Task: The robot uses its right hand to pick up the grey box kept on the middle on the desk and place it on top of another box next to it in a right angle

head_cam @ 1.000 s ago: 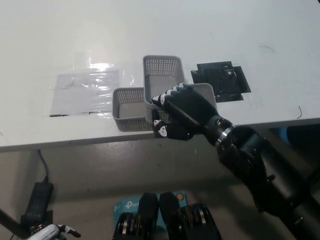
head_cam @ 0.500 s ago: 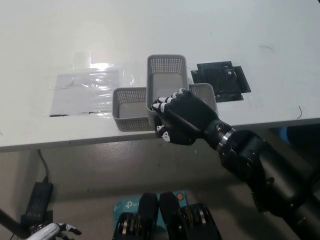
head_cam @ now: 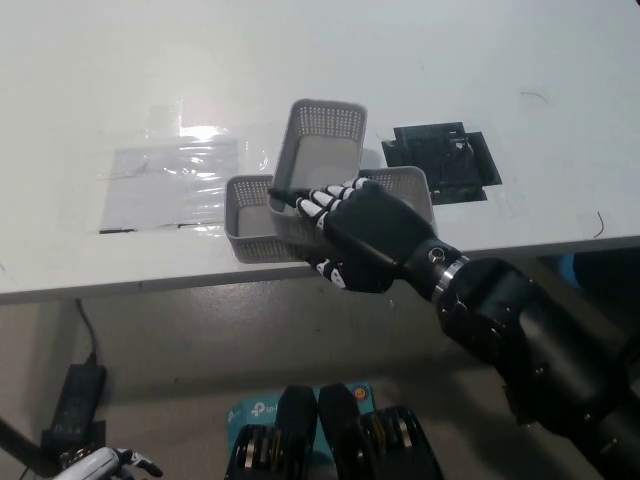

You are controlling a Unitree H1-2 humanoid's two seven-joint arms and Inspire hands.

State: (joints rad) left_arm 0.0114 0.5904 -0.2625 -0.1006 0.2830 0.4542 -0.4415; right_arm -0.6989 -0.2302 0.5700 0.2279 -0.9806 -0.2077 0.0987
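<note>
- My black right hand (head_cam: 355,235) is opening at the near end of the grey perforated box (head_cam: 312,170); the fingers (head_cam: 318,203) lie straight against its near rim.
- The upper box is tilted, its far end pointing away from me and a little to the right. It sits across the second grey perforated box (head_cam: 250,225), which lies along the desk's near edge.
- Whether the upper box rests on the lower box or is raised just above it cannot be told from this view.
- The lower box extends to both sides of my hand: its left part is visible at the desk edge, its right end (head_cam: 412,190) behind my wrist.
- My white left hand (head_cam: 105,463) hangs low at the lower left, below the desk; its state cannot be told.
- On the white desk (head_cam: 420,70), a clear plastic sheet (head_cam: 165,180) lies to the left of the boxes and a black flat patch (head_cam: 445,160) to their right.
</note>
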